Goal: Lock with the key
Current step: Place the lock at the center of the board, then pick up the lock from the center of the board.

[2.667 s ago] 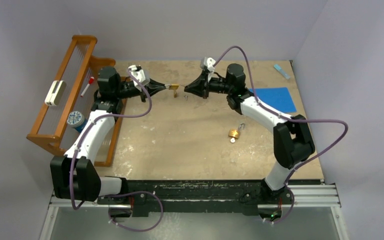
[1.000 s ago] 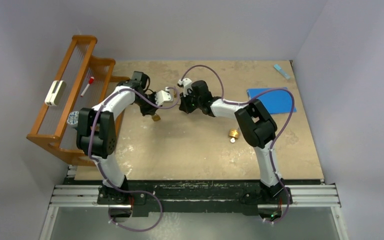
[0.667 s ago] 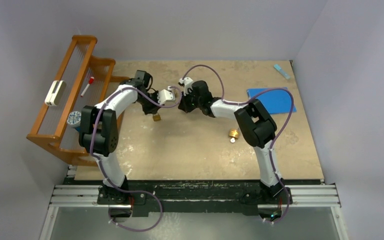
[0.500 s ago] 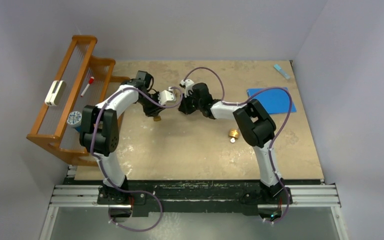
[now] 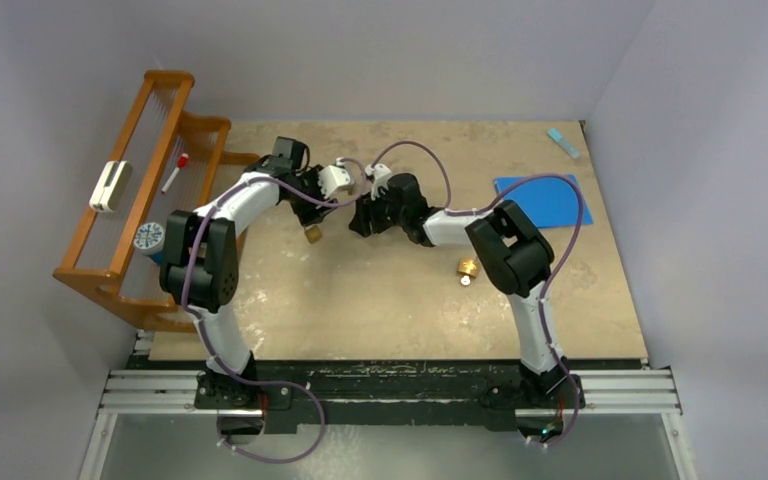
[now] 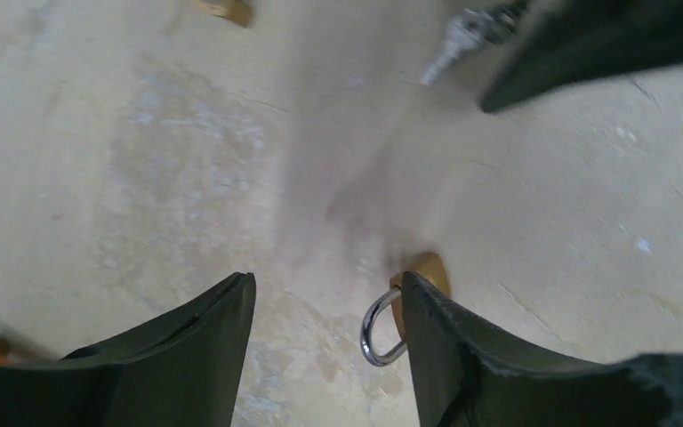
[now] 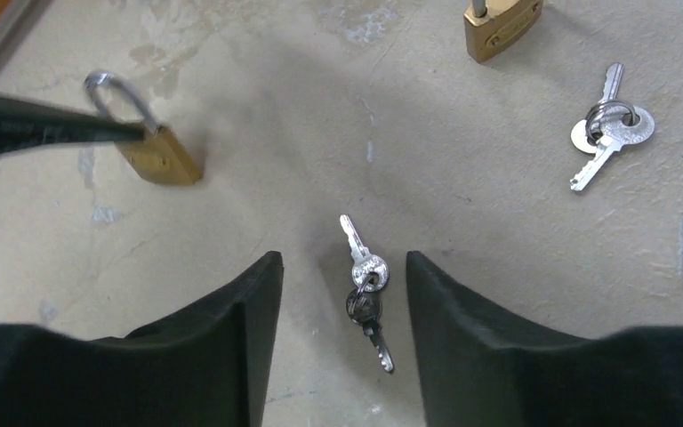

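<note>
A small brass padlock with a steel shackle rests on the table left of centre. My left gripper hangs open over it. The shackle shows between its fingers, and the lock's body is partly hidden behind the right finger. In the right wrist view the same padlock has the left arm's fingertip against its shackle. Two keys on a ring lie flat on the table between the fingers of my open right gripper. Neither gripper holds anything.
A second brass padlock with its own keys lies to the right. A wooden rack with small items stands along the left edge. A blue sheet lies at the back right.
Both grippers have gone from shut to open. The padlock and the keys now rest on the table. The right gripper has shifted a little nearer and to the left.
</note>
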